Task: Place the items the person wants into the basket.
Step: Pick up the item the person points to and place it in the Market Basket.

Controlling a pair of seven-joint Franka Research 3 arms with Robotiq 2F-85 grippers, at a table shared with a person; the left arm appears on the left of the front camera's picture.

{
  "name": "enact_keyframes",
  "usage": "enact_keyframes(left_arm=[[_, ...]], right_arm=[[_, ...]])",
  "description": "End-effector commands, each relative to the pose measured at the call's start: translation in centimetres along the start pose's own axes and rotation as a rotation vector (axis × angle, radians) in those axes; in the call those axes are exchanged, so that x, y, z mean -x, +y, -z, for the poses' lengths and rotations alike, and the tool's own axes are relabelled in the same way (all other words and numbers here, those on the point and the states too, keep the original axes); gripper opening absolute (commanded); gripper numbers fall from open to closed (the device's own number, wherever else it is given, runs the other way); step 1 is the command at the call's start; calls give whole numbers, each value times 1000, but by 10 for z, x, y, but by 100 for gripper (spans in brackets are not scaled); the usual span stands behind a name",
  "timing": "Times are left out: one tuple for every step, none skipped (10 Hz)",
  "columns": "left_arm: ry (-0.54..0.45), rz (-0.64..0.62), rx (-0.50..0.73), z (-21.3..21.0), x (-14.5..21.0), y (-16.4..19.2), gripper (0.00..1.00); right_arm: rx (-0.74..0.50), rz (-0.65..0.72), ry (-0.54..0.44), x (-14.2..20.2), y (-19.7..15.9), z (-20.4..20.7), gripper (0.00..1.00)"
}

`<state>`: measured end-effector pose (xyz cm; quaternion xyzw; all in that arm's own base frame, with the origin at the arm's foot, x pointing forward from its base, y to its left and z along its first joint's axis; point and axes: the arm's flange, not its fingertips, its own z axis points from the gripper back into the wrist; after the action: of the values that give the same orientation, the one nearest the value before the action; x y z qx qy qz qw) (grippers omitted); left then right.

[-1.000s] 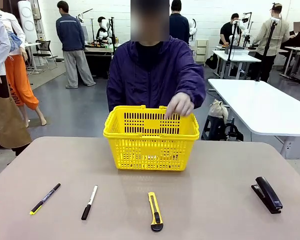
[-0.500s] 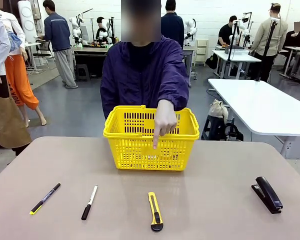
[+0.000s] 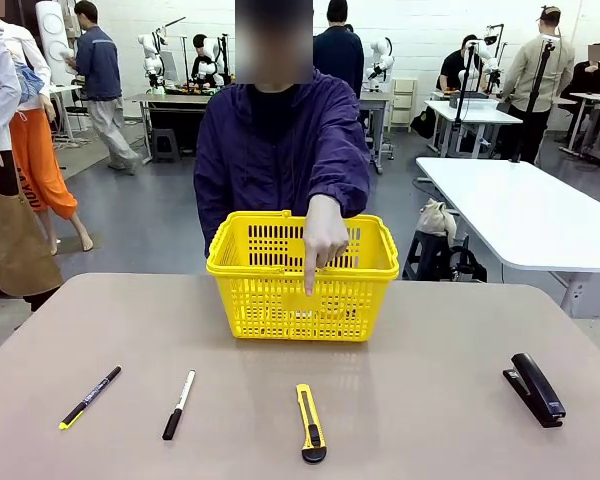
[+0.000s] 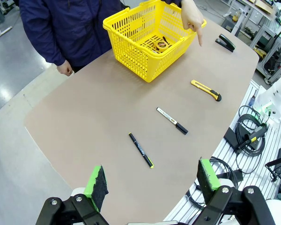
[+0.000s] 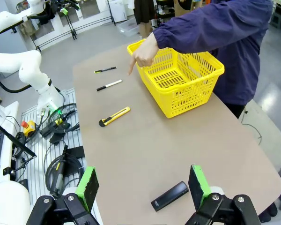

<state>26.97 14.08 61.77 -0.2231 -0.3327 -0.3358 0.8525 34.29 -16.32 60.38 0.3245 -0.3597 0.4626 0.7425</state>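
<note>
Basket first, from the front: it stands at the far side of the table, before the person. The person's hand hovered loosely over the basket a second ago. Now it hangs at the near rim, forefinger pointing down toward the utility knife. I read that as the request: the knife is the item wanted next. The marker, pen and stapler lie untouched.

From the left wrist, the left gripper is spread wide and empty, high above the table's edge. The marker lies nearest ahead of its fingers, the pen beyond it, and the knife farther off to the upper right. The basket is farthest, with what looks like the tape measure already inside.

From the right wrist, the right gripper is likewise spread and holds nothing. The stapler lies just ahead, between its pads. The knife is farther ahead to the left, well apart, and the basket lies beyond to the right.
</note>
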Motion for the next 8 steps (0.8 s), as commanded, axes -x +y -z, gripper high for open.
enact_keyframes(left_arm=[[-11, 16, 12, -1, 1, 0, 100], [-11, 16, 12, -1, 1, 0, 100], [-11, 16, 12, -1, 1, 0, 100], [0, 0, 0, 0, 0, 0, 100], [61, 59, -1, 12, -17, -24, 100], [118, 127, 19, 29, -51, -46, 100], [191, 163, 32, 51, -78, -73, 100], [315, 148, 41, 87, -101, -106, 100]], right_arm=[[-12, -16, -7, 0, -1, -2, 100], [-12, -16, -7, 0, -1, -2, 100], [-12, -16, -7, 0, -1, -2, 100], [-12, -16, -7, 0, -1, -2, 100], [-12, -16, -7, 0, -1, -2, 100], [-12, -16, -7, 0, -1, -2, 100], [-12, -16, -7, 0, -1, -2, 100], [-12, -16, -7, 0, -1, -2, 100]])
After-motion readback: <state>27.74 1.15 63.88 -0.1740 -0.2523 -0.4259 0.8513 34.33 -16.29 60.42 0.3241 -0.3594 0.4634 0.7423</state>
